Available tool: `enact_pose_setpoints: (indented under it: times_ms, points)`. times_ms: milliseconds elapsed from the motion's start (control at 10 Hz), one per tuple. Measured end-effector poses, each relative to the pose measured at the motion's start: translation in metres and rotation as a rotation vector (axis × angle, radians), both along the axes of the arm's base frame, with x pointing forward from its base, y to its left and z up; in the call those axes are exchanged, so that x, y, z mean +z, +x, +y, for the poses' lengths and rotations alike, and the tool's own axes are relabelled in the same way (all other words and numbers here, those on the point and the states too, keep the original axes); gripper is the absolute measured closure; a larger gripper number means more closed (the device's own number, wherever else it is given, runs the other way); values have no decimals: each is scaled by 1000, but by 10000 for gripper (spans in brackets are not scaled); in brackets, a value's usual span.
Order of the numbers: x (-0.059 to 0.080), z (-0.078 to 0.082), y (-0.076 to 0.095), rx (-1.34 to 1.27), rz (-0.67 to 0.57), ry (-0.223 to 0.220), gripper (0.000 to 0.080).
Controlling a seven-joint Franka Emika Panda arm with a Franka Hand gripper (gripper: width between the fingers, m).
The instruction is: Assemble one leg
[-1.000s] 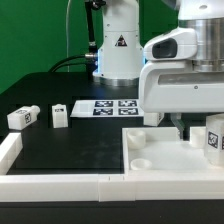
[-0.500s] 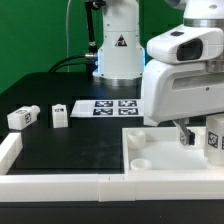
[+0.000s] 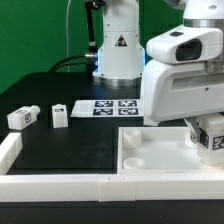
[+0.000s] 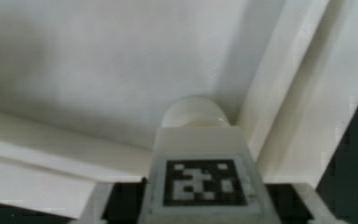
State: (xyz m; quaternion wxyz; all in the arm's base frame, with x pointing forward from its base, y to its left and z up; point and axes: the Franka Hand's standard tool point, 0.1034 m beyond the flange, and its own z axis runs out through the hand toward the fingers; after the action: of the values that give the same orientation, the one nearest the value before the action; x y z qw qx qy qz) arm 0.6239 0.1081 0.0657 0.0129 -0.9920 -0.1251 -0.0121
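My gripper (image 3: 207, 132) is at the exterior view's right, over the large white tray-like piece (image 3: 160, 165). It is shut on a leg (image 3: 212, 137), a white stubby block with a black-and-white tag. In the wrist view the leg (image 4: 202, 178) sits upright between my gripper (image 4: 202, 198) fingers, dark on both sides. A round socket (image 4: 197, 110) of the tray-like piece lies just beyond it. Two more legs (image 3: 22, 117) (image 3: 60, 114) lie on the black table at the exterior view's left.
The marker board (image 3: 108, 106) lies in the middle of the table, in front of the robot base (image 3: 118, 50). A white rail (image 3: 60, 183) runs along the front edge, with a short one (image 3: 8, 150) at the left.
My gripper has turned in place at the exterior view's right, closed on the standing leg, and now grips it.
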Motion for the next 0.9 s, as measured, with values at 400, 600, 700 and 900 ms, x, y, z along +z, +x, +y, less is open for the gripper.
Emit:
enact_pose_setpoints:
  times_ms: [400,600,700,900]
  points:
    - [-1,1,0,-424,8,20,515]
    - [-1,6,-1,-745,17,30,515]
    - [-3,9,-2,-895,25,33,515]
    - [-3,12,-2,-1148,43,50,515]
